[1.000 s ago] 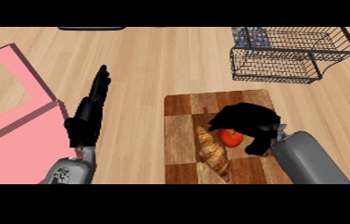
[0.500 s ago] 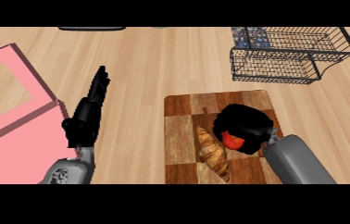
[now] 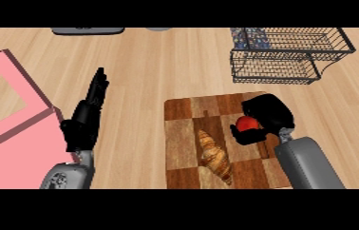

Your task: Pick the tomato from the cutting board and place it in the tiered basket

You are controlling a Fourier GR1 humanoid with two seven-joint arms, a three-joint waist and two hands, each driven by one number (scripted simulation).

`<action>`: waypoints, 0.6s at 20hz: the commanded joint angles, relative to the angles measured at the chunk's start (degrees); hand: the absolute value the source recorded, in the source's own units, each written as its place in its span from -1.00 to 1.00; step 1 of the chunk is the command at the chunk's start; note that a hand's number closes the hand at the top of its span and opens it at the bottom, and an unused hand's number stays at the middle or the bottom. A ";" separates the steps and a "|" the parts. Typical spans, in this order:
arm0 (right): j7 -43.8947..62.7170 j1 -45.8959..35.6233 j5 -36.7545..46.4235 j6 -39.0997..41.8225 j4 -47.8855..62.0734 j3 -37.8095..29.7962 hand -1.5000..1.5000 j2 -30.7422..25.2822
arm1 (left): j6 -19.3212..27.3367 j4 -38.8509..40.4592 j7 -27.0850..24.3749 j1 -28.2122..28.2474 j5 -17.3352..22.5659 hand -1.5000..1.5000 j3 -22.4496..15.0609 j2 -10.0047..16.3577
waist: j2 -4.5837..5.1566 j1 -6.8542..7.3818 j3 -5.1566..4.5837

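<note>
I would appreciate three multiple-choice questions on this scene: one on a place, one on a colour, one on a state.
1. Where is the wire basket relative to the cutting board?
A. Farther back and to the right. B. Nearer and to the left. C. On top of it.
2. What colour is the tomato?
A. Green. B. Red. C. Yellow.
3. How is the right hand?
A. Flat and open. B. Curled round the tomato. C. Inside the wire basket.
Answers:
1 A: it stands beyond the board's far right corner.
2 B: red shows inside the hand.
3 B: its fingers wrap the tomato above the board.
</note>
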 commanded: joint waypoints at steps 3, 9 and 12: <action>28.85 -2.45 8.54 6.48 -7.05 -2.24 1.00 8.20 | -0.77 -0.31 -0.84 1.62 0.56 0.00 0.33 0.57 | 0.13 0.41 0.26; 39.77 -6.04 10.72 18.96 -26.03 -2.30 1.00 11.11 | -0.84 -1.35 -0.87 2.56 0.24 0.00 -0.66 -0.15 | 0.42 0.70 0.43; 45.29 -12.85 10.66 24.65 -32.75 -1.60 1.00 11.94 | 0.10 -0.23 0.44 -0.02 -0.45 0.00 -1.09 -1.35 | 0.47 0.88 0.44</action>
